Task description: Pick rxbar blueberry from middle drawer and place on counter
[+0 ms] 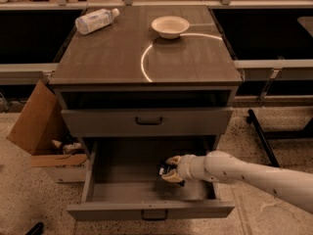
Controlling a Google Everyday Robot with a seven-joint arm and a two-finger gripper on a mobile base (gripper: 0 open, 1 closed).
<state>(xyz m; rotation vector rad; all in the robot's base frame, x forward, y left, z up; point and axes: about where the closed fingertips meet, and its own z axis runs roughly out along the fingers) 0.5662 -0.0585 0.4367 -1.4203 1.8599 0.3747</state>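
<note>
The middle drawer point(122, 185) is pulled open low at the front of the cabinet. My gripper point(167, 170) reaches into it from the right, over the right half of the tray. Its pale fingers point(172, 160) stand on either side of a small dark bar, the rxbar blueberry point(163, 170), and are shut on it. The bar sits at about the height of the drawer's walls; most of it is hidden by the fingers. The counter point(117, 58), a glossy grey-brown top with a bright arc mark, lies above.
A white bowl point(170, 26) and a clear plastic bottle point(97, 20) sit at the back of the counter. The taller upper drawer point(146, 122) is closed. A cardboard box point(36, 124) stands to the left, and a black floor leg point(261, 136) lies to the right.
</note>
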